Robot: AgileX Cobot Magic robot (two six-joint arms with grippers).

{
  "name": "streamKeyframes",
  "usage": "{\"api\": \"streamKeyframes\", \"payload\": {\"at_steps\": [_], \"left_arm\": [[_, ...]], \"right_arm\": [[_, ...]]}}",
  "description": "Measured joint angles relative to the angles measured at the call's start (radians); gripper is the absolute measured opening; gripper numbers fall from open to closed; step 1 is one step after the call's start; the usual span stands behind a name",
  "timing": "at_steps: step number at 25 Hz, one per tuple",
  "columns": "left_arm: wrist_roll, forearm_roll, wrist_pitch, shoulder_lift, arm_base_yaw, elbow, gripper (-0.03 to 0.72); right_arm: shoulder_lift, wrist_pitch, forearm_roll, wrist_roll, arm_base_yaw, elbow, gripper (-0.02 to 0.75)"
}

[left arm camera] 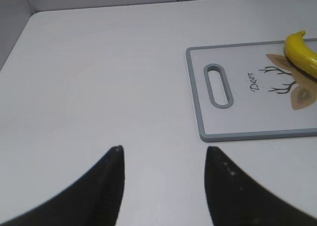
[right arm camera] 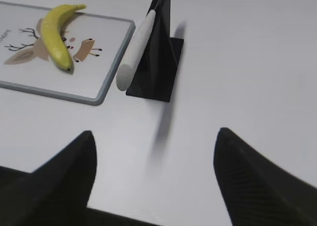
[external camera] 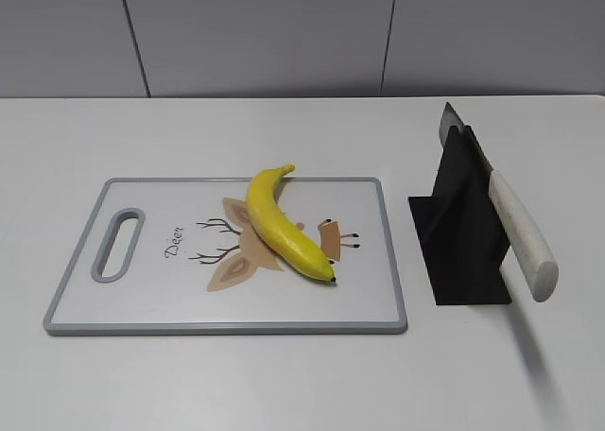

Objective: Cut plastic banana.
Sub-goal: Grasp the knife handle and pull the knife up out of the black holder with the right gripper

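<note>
Lying whole on the cutting board [external camera: 85, 251], the plastic banana [external camera: 281, 225] waits (both grippers [left arm camera: 163, 159] [right arm camera: 154, 144] spread, empty).

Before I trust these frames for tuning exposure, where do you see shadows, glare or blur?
Exterior view: even light, a soft sheen on the plastic banana, a faint shadow under the knife handle. Left wrist view: the left tool is dark and soft-edged. Right wrist view: the right tool is blurred, and the knife stand casts a streak toward the camera.
</note>
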Motion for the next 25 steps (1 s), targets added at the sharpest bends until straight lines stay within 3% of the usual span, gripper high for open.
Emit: {"api": "streamKeyframes", "payload": {"at_steps": [9, 17, 25], "left_arm": [[0.000, 0.000, 0.000, 0.000, 0.000, 0.000, 0.509], [0.000, 0.000, 0.000, 0.000, 0.000, 0.000, 0.509], [0.000, 0.000, 0.000, 0.000, 0.000, 0.000, 0.509]], "right_arm": [[0.375, 0.146, -0.001, 0.051, 0.000, -0.212, 0.572], [0.677, 0.160, 0.039, 0.157, 0.000, -0.383, 0.570], [0.927, 0.158, 0.048, 0.105, 0.000, -0.455, 0.492]]}}
